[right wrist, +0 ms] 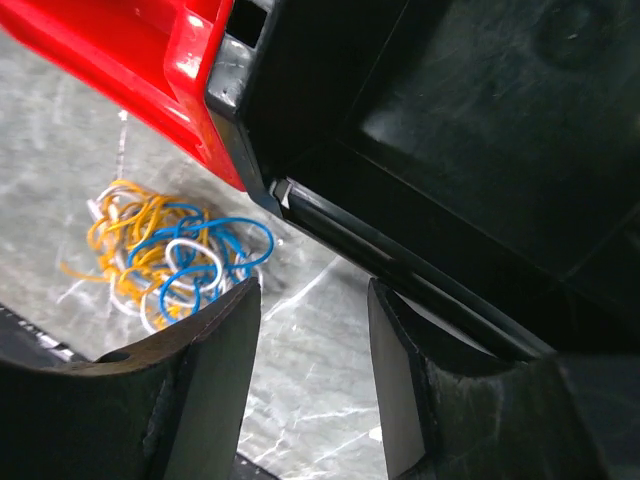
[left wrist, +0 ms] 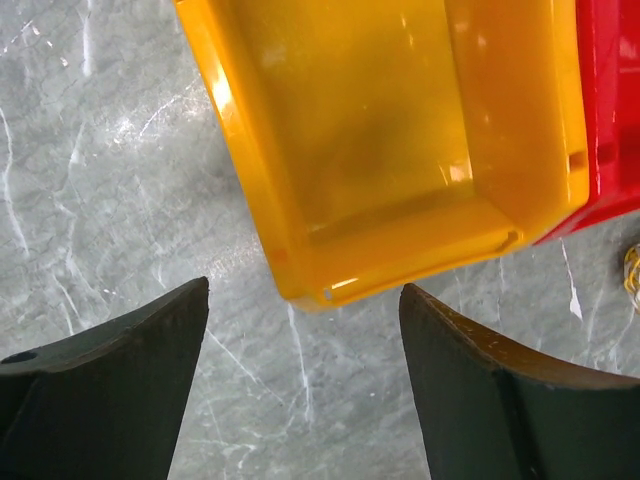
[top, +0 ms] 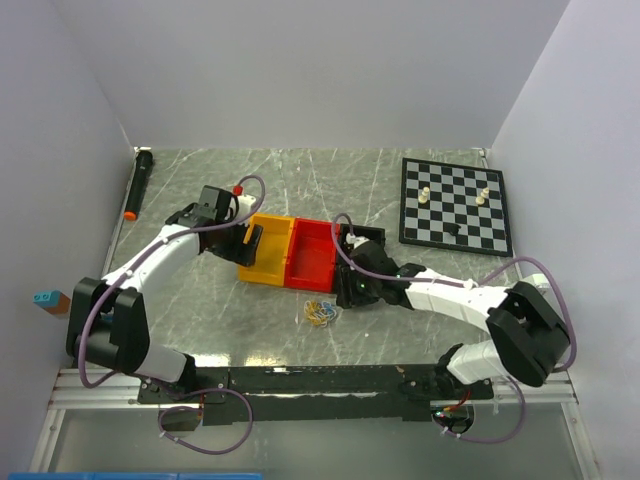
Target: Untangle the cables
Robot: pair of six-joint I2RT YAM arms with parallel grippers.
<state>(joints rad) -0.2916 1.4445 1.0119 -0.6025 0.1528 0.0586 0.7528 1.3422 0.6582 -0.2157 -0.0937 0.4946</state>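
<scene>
The left gripper is open. Its two dark fingers stand wide apart and nothing is between them. It hangs over a near corner of the yellow bin, and the inside of this bin looks bare. The red bin touches the yellow bin on its right side.

The right gripper is also open, but less wide. Between its fingers only the desk is visible, and it holds nothing. It is just beside the place where the red bin meets the black bin. The rim of the black bin runs close to the right-hand finger; I cannot tell if they touch.

The cables lie on the desk as one small tangled bundle of yellow, blue and white wires. They are just in front of the red bin, toward the near edge of the desk and about midway between its left and right edges. No gripper touches them.

The three bins stand in a row in the middle of the desk. A chessboard with some pieces lies in the far right corner. A black stick with an orange tip lies along the left edge, near the far left corner.
</scene>
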